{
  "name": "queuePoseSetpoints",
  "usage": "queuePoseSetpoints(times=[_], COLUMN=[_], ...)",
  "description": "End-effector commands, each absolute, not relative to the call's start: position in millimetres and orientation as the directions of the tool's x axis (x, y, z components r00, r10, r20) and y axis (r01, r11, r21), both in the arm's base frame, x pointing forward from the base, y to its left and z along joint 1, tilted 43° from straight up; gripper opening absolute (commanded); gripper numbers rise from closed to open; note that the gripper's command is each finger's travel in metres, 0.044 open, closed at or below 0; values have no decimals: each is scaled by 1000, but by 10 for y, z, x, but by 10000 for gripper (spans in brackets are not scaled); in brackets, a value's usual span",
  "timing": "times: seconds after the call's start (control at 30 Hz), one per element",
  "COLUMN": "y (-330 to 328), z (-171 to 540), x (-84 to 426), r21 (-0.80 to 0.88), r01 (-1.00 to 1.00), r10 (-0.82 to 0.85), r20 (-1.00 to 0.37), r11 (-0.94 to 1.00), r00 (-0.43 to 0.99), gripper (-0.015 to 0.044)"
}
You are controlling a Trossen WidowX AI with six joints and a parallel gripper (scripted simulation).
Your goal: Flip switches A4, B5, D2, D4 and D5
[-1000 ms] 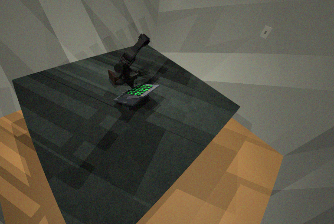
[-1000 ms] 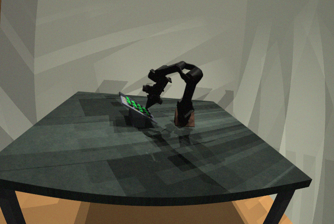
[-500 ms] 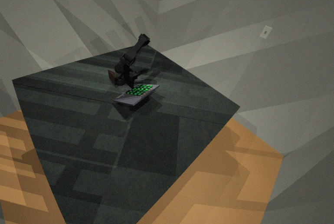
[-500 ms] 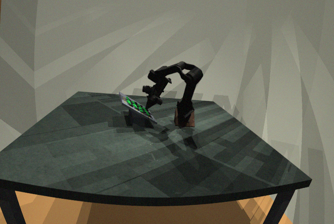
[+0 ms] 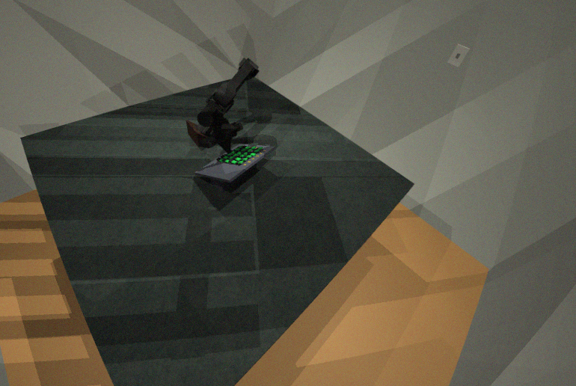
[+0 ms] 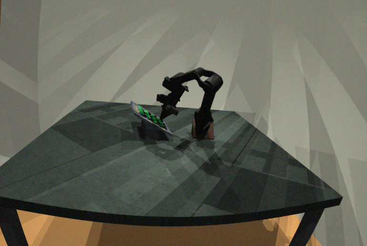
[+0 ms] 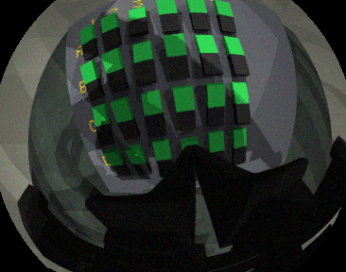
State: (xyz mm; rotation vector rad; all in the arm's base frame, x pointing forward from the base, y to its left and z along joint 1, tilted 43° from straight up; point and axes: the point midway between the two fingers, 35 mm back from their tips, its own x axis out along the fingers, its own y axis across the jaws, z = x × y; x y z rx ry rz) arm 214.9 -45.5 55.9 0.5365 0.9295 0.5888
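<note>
Table — dark, stone-like, matt
</note>
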Motion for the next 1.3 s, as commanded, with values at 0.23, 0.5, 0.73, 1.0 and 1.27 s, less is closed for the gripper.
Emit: queuePoseSetpoints(times=[0.23,0.5,0.73,1.0,1.27], y=[-443,-435,-429,-422,-415], z=[554,548,543,537,531], x=[2156,2161,2166,2171,2176], r21=[657,657,657,657,657], r01=[-229,-229,-229,-230,-230], r10=[673,673,673,673,673], r20=[-572,-572,-572,-572,-572], r11=[718,718,718,718,718], r00=[469,469,469,469,469], gripper=[0,0,0,0,0])
